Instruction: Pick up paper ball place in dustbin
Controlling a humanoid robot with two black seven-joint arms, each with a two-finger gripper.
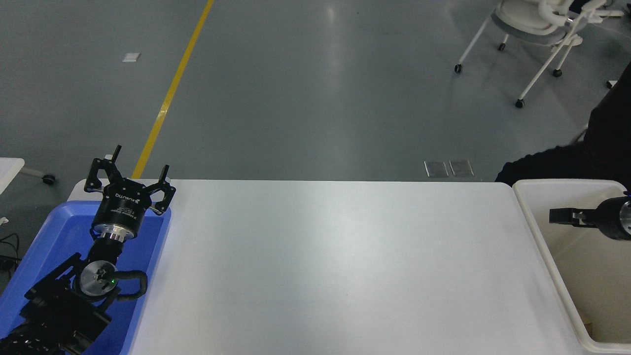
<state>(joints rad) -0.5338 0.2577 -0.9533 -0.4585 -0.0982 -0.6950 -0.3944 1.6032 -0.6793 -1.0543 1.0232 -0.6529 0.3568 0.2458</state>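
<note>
The dustbin [535,217], a large off-white bin with beige inner walls, stands at the table's right end. My right gripper [556,216] reaches in from the right edge and hovers over the bin's far part, pointing left. It is seen side-on, open, with nothing in it. The paper ball does not show anywhere in this view. My left gripper [129,170] is parked at the lower left above the blue tray, open and empty.
A shallow blue tray [52,231] lies under the left arm at the table's left edge. The white table [335,266] spans the middle. A person in dark clothes [606,148] is behind the bin, with a white wheeled chair [537,29] beyond on the floor.
</note>
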